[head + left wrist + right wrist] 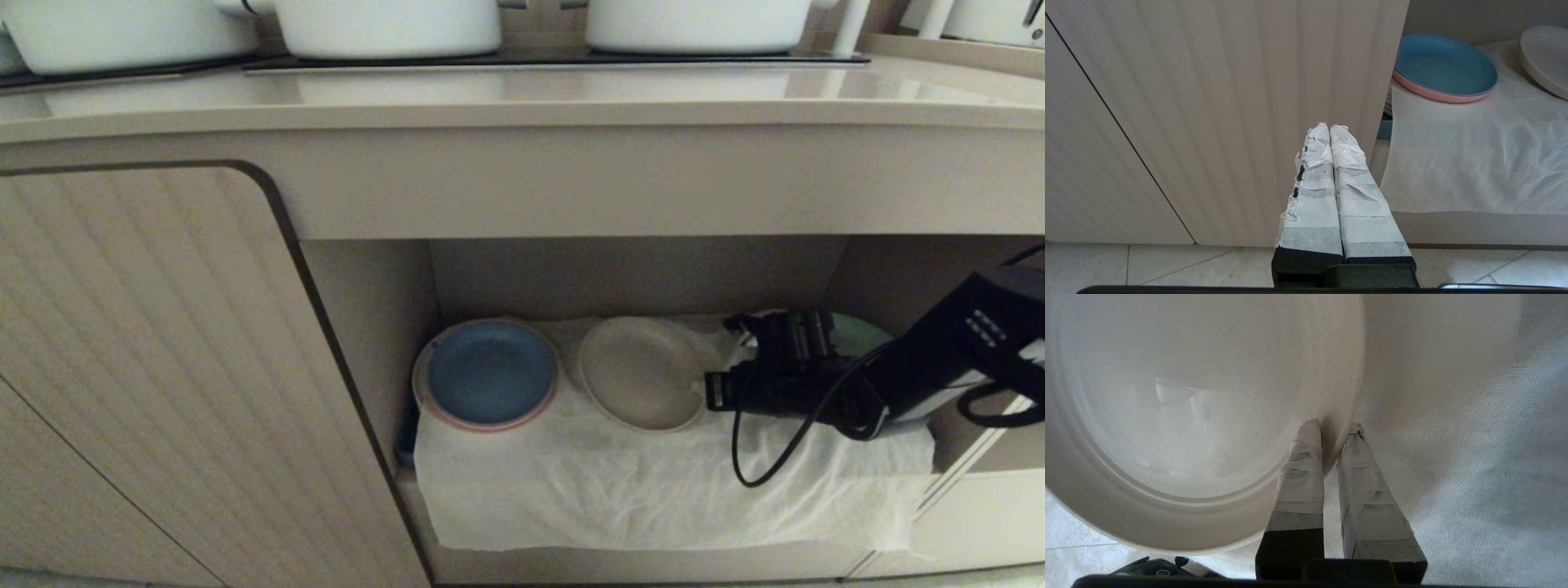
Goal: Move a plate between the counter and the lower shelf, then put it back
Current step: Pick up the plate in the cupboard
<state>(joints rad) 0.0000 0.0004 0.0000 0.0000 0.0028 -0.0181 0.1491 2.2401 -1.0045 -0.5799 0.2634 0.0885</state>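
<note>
Note that your right claw (1331, 426) is closed on the round, glossy cream-beige plate (641, 373): the right wrist view shows one taped finger (1302, 473) inside the rim and the other against the outside of the rim. You get this detail from that view alone; the head view shows only the black claw body (775, 380) reaching in from the right and meeting the plate's right edge.

The plate is in the lower shelf (629, 278), a beige-walled niche, on the white gauzy cloth (653, 482) that covers its base. In the head view the plate looks tilted; whether it is clear of the cloth cannot be told. Just beside it on the left lies the round blue plate with a pinkish rim (490, 374), apart from the cream one. A sliver of a green plate (861, 333) shows behind the right claw, and only the head view shows it.

Your left claw (1329, 128) appears only in its own wrist view. Its two taped fingers are pressed together with nothing between them. It hangs in front of the ribbed beige cabinet door (1208, 102), above the pale tiled floor (1167, 265). That view also takes in the blue plate and an edge of the cream plate.

Above the niche, the head view shows the smooth beige countertop (522, 102) with its rounded front edge. A black glass hob panel (555, 59) there carries large white pots (384, 24).
</note>
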